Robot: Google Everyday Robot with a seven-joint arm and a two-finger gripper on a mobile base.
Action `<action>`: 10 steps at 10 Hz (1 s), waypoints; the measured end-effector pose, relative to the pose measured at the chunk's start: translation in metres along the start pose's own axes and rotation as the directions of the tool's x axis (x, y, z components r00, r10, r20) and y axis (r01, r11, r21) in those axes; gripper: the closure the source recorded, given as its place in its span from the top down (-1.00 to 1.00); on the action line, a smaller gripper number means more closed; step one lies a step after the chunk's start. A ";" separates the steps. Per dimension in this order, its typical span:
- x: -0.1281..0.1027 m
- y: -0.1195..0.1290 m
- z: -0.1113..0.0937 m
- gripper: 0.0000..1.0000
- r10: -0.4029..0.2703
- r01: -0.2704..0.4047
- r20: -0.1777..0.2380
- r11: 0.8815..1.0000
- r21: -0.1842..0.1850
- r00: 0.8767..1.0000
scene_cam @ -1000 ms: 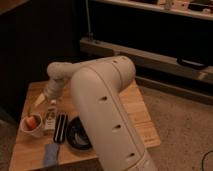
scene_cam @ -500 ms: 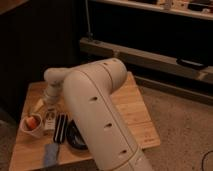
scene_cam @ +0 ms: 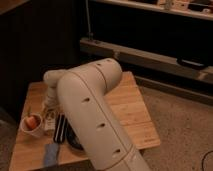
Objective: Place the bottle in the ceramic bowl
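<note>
1. The claw [scene_cam: 50, 106] is seen low over the left side of the table [scene_cam: 131, 111], at the end of the bulky white arm [scene_cam: 95, 120].
2. Whether the claw is released or clenched cannot be told.
3. The bottle [scene_cam: 48, 120] is spotted right beneath the claw, at 3 o'clock from the white cup [scene_cam: 32, 124].
4. The black ridged object [scene_cam: 60, 128] is found just right of the bottle.
5. The ceramic bowl [scene_cam: 73, 142] is glimpsed at 5 o'clock from the bottle, largely hidden by the arm.
</note>
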 end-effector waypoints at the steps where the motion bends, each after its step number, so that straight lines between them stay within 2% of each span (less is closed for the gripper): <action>1: 0.000 0.000 -0.001 -0.49 0.001 -0.001 -0.004 1.000 0.012 1.000; 3: 0.000 -0.001 -0.001 -0.90 0.007 -0.006 -0.013 1.000 0.016 1.000; 4: 0.001 -0.003 -0.005 -0.99 0.012 -0.012 -0.009 1.000 0.009 1.000; 7: 0.009 -0.016 -0.048 -1.00 0.006 -0.006 0.046 1.000 -0.016 0.999; 9: 0.016 -0.023 -0.090 -1.00 -0.013 0.019 0.096 0.998 -0.064 0.995; 10: 0.023 -0.029 -0.104 -1.00 -0.031 0.043 0.114 0.993 -0.109 0.993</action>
